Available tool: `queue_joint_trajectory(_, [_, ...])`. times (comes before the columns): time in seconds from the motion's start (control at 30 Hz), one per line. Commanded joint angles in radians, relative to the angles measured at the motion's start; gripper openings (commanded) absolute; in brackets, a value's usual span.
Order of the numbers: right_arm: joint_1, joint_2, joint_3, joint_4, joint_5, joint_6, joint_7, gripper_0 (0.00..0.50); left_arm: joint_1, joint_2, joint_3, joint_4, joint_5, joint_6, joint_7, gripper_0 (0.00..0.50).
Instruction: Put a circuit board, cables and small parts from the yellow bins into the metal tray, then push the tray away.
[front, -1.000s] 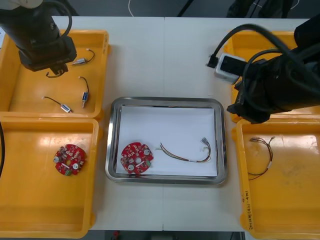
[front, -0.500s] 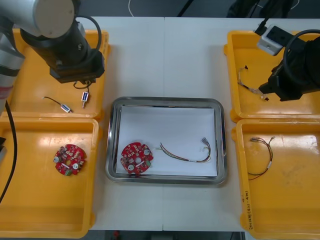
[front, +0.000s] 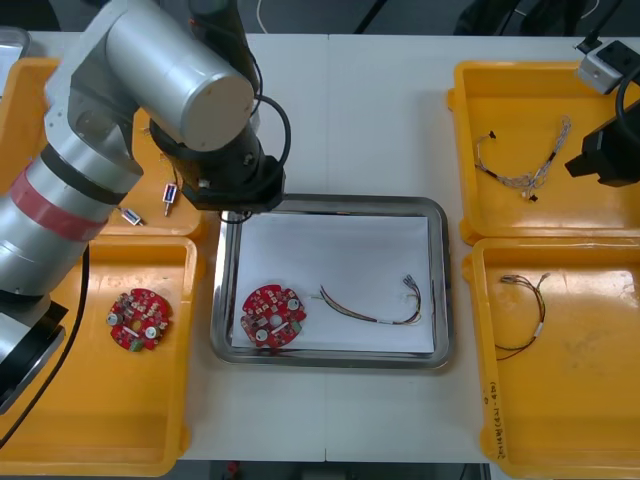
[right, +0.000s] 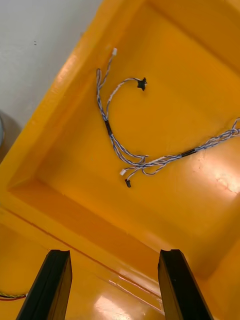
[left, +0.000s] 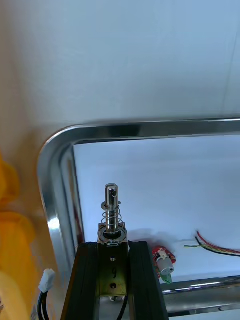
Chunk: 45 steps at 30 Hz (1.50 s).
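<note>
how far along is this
Done: a circuit board and a red and yellow cable lie in the metal tray. In hand: the left end effector grips a small metal part above the tray's corner. Left: the blue and white cable near the open right end effector, then pushing.

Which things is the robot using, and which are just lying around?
Job: left gripper shut on a small metal part over the metal tray's corner; circuit board and red and yellow cable inside it; right gripper open above the twisted blue and white cable, probably next.
Lying about: spare circuit board, another cable, loose small parts in yellow bins.
</note>
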Motion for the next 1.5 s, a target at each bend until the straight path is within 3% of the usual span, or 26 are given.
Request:
queue_joint_trajectory(0.03, [-0.105,-0.023,-0.027,0.084,0.016,0.003,-0.14,0.5,0.045,-0.015,-0.082,-0.038,-0.03,-0.061,0.042,0.0])
queue_joint_trajectory(0.37, [-0.243,-0.022,-0.025,0.316,0.053,0.003,-0.347,0.5,0.08,-0.015,-0.162,-0.019,-0.069,-0.143,0.06,0.001])
queue_joint_trajectory(0.7, [-0.275,-0.022,0.021,0.389,0.105,0.003,-0.543,0.5,0.081,-0.015,-0.198,0.062,-0.087,-0.205,0.06,0.001])
queue_joint_trajectory(1.07, [-0.41,0.005,0.027,0.597,0.179,0.003,-0.604,0.5,0.101,-0.012,-0.201,0.064,-0.098,-0.219,0.063,0.007])
queue_joint_trajectory(1.1, [-0.418,0.011,0.027,0.61,0.197,0.003,-0.604,0.5,0.101,-0.012,-0.201,0.064,-0.096,-0.217,0.065,0.037])
queue_joint_trajectory(1.13, [-0.43,0.018,0.027,0.632,0.228,0.003,-0.604,0.5,0.101,-0.012,-0.201,0.064,-0.096,-0.219,0.068,0.174])
queue_joint_trajectory(1.17, [-0.435,0.021,0.027,0.641,0.24,0.003,-0.604,0.5,0.101,-0.012,-0.201,0.064,-0.095,-0.217,0.069,0.259])
queue_joint_trajectory(1.2, [-0.449,0.028,0.027,0.67,0.271,0.003,-0.606,0.5,0.101,-0.012,-0.201,0.064,-0.095,-0.219,0.073,0.41])
queue_joint_trajectory(1.23, [-0.456,0.032,0.027,0.692,0.288,0.003,-0.606,0.5,0.101,-0.012,-0.201,0.064,-0.095,-0.217,0.074,0.475])
queue_joint_trajectory(1.27, [-0.465,0.035,0.027,0.712,0.306,0.003,-0.608,0.5,0.101,-0.012,-0.201,0.064,-0.095,-0.22,0.076,0.5])
queue_joint_trajectory(1.5, [-0.505,0.054,-0.007,0.811,0.366,-0.024,-0.64,0.5,0.1,-0.01,-0.178,0.039,-0.095,-0.212,0.096,0.5])
